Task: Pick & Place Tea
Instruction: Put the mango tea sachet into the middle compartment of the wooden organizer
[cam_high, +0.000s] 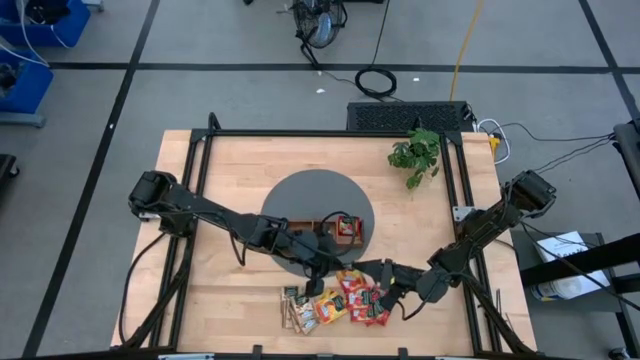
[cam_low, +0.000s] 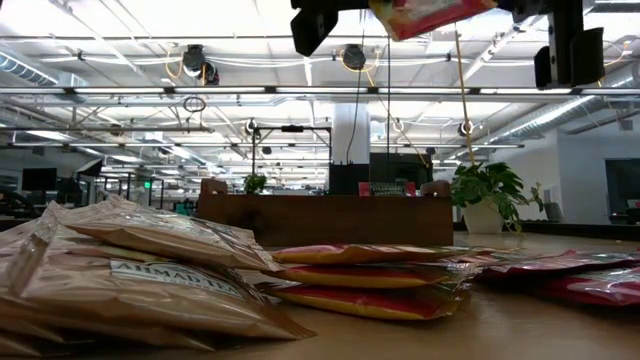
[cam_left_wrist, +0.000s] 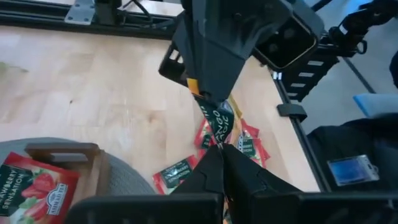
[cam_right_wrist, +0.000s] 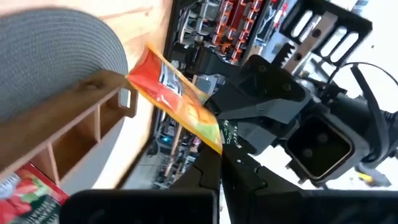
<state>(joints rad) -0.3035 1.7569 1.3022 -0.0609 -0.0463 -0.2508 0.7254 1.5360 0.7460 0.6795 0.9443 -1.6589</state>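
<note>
Where the two arms meet above the front of the table (cam_high: 230, 160), one orange-yellow sachet (cam_right_wrist: 176, 98) is pinched by both grippers at once. The left gripper (cam_left_wrist: 219, 149) is closed on one edge of it, and the right gripper (cam_right_wrist: 219, 154) is closed on the opposite edge, so the sachet is held lifted between them. The remaining sachets (cam_high: 340, 300) are heaped on the wood just below, near the front edge. A wooden tray (cam_right_wrist: 81, 118) is seen on the grey round mat (cam_high: 310, 195), with a red sachet (cam_left_wrist: 31, 186) inside one compartment.

Bright ceiling lights (cam_low: 300, 20) glare; near sachets (cam_low: 150, 270) blur softly.
</note>
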